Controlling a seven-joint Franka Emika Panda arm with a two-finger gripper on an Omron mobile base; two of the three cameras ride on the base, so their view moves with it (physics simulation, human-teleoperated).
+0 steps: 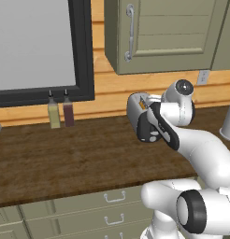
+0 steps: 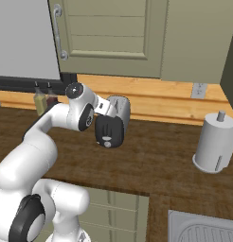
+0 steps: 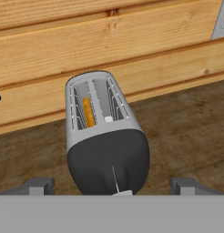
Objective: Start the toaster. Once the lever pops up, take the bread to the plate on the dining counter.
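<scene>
The dark wood worktop (image 1: pixel 65 158) runs across the scene above green drawers (image 1: pixel 89 210) fitted with metal handles. Behind it rises a wall of pale wood planks (image 3: pixel 109 41), with a green cupboard door (image 2: pixel 109 33) hung above and a black-framed grey panel (image 1: pixel 37 46) to the left. A wall socket (image 2: pixel 199 90) is set in the planks on the right.

The white arm (image 2: pixel 38 146) reaches forward over the worktop, its hand lying just in front of the toaster (image 3: pixel 102 132). The toaster stands on the worktop close to the plank wall, its black end panel turned toward the arm. In the hand view its two top slots are seen from above; the bread (image 3: pixel 88 112) sits down inside the left-hand slot, only its tan-orange upper edge showing. A thin pale slit runs down the middle of the black panel, with the lever a pale tab at its lower end.

The gripper (image 3: pixel 112 189) is released, its jaws spread wide. The two dark fingertips (image 3: pixel 38 186) stand apart at either side of the toaster's black end, neither clearly touching it.

A white paper-towel roll (image 2: pixel 214 142) on an upright holder stands on the worktop well to the right of the toaster. Two slim bottles, one yellowish (image 1: pixel 53 113) and one dark red (image 1: pixel 68 112), stand side by side against the wall to the left. The corner of a metal sink (image 2: pixel 203 231) shows at lower right.
</scene>
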